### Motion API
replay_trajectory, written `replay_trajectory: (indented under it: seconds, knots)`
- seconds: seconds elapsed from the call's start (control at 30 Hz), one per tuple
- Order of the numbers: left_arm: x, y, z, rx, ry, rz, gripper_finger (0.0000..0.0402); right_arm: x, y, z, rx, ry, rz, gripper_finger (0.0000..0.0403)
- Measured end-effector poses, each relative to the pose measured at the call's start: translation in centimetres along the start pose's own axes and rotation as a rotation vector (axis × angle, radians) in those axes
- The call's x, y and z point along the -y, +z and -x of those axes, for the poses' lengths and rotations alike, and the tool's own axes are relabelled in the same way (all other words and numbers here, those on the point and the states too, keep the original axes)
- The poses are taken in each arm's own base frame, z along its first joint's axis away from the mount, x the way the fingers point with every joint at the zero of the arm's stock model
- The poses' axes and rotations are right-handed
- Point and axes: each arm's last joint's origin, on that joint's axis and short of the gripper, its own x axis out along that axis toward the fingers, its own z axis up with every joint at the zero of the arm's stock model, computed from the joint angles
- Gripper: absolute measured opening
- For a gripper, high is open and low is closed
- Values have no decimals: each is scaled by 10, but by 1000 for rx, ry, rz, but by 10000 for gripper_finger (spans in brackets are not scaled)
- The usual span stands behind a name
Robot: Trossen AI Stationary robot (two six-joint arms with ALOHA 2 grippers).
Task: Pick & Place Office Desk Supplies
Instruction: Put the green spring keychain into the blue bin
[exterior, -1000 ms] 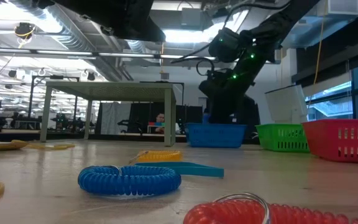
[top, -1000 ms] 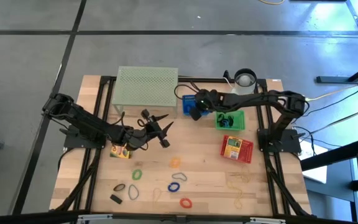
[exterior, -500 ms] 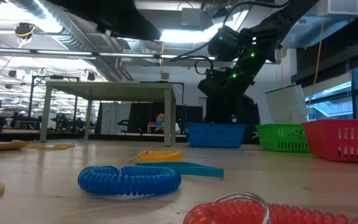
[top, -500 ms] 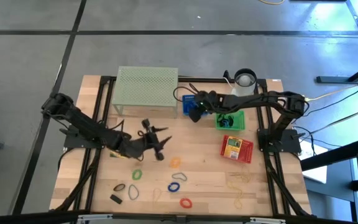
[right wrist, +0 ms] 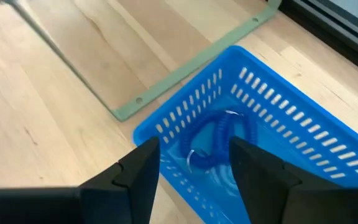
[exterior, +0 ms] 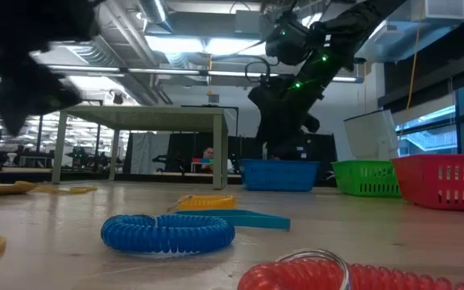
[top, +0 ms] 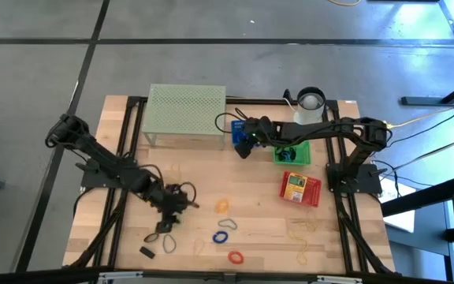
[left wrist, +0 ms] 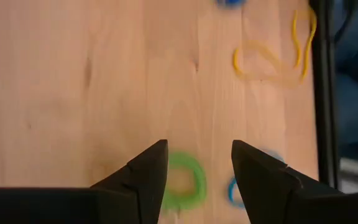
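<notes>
Loose loops lie on the near half of the table: a green loop (left wrist: 182, 180), a blue coil (top: 223, 236), an orange one (top: 222, 207), a red coil (top: 235, 256), and a black clip (top: 146, 252). My left gripper (left wrist: 197, 146) is open and points down just above the green loop, its fingers standing either side of it without touching. My right gripper (right wrist: 194, 143) is open over the blue basket (right wrist: 272, 118), in which a blue coil (right wrist: 219, 140) lies.
Far left stands the pale green mesh stand (top: 186, 110). A white cup (top: 310, 100), a green basket (top: 292, 152) and a red basket (top: 300, 189) sit to the right. Thin yellow bands (top: 302, 230) lie near the right front. Bare wood shows mid-table.
My left gripper has swung from mid-table toward the near edge and somewhat left, sinking and tipping from near level to pointing down over the green loop. My right arm has risen a little over the blue basket.
</notes>
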Motion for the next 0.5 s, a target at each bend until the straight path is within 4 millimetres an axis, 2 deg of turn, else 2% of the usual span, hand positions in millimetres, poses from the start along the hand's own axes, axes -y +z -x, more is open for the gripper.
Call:
replay_trajectory:
  seconds: [0.2, 0.5]
  knots:
    - [12, -15, -12, -26, 84, -90, 173, -3, 2, 1, 17, 9, 3, 187]
    - [6, -31, -41, -167, 229, -155, 173, -3, 2, 1, 18, 9, 5, 187]
